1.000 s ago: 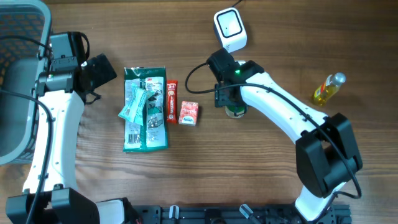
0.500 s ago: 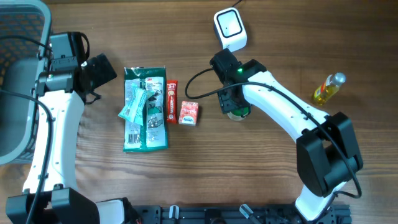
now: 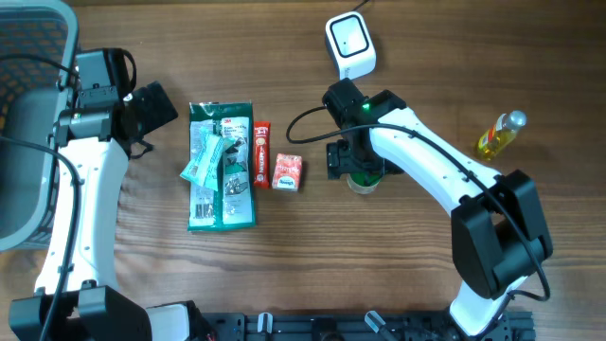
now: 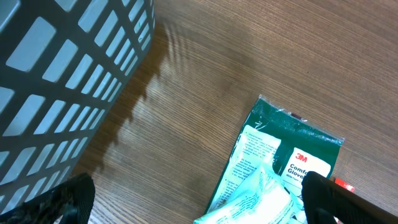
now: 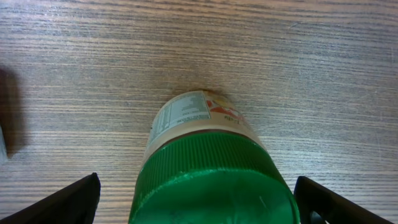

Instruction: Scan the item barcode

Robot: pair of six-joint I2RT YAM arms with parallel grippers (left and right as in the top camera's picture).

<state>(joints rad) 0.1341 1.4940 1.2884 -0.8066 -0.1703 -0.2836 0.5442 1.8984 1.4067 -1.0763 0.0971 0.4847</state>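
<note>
A jar (image 5: 208, 149) with a green lid and a printed label stands upright on the wooden table. My right gripper (image 5: 202, 204) hangs just above it, open, one finger out on each side of the lid with a gap to it. From overhead the jar (image 3: 361, 182) peeks out under the right gripper (image 3: 356, 163), below the white barcode scanner (image 3: 349, 43) at the back. My left gripper (image 4: 199, 199) is open and holds nothing, to the left of a green glove pack (image 4: 280, 162).
The glove pack (image 3: 222, 166), a red stick packet (image 3: 261, 153) and a small red box (image 3: 287, 173) lie left of the jar. A yellow bottle (image 3: 499, 134) lies at the far right. A grey basket (image 3: 28, 123) stands at the left edge.
My right gripper has slid slightly toward the near edge and its jaws have spread wide around the jar. The left arm has not moved.
</note>
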